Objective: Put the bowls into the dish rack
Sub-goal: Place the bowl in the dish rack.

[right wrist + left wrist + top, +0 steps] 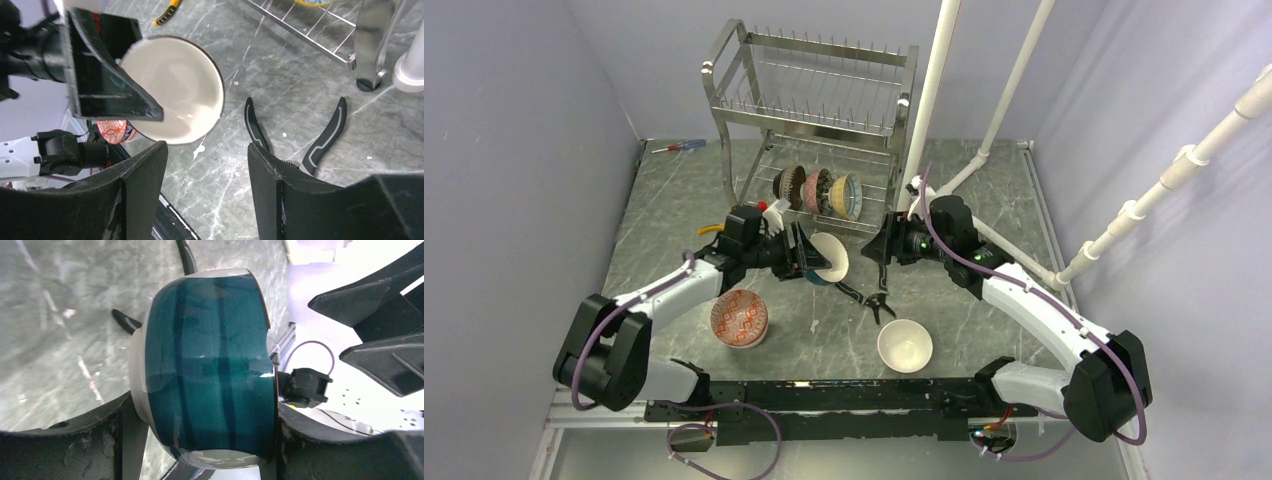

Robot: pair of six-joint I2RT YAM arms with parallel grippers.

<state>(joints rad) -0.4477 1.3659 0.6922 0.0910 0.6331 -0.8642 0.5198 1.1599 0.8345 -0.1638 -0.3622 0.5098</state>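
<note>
The steel dish rack [814, 110] stands at the back of the table; three patterned bowls [817, 190] stand on edge in its lower tier. My left gripper [809, 258] is shut on a teal bowl with a white inside [831, 257], held on its side above the table just in front of the rack. In the left wrist view the teal bowl [210, 370] fills the space between the jaws. My right gripper [886, 247] is open and empty, just right of that bowl [175, 90]. A red-patterned bowl [739, 317] and a plain white bowl [904, 345] sit on the table.
Black-handled pliers [871, 295] lie open on the table under my right gripper [206, 155]. A yellow-handled tool [167, 12] lies left of the rack, a screwdriver [679, 147] at the back left. White pipes [939, 90] rise right of the rack. Walls enclose the table.
</note>
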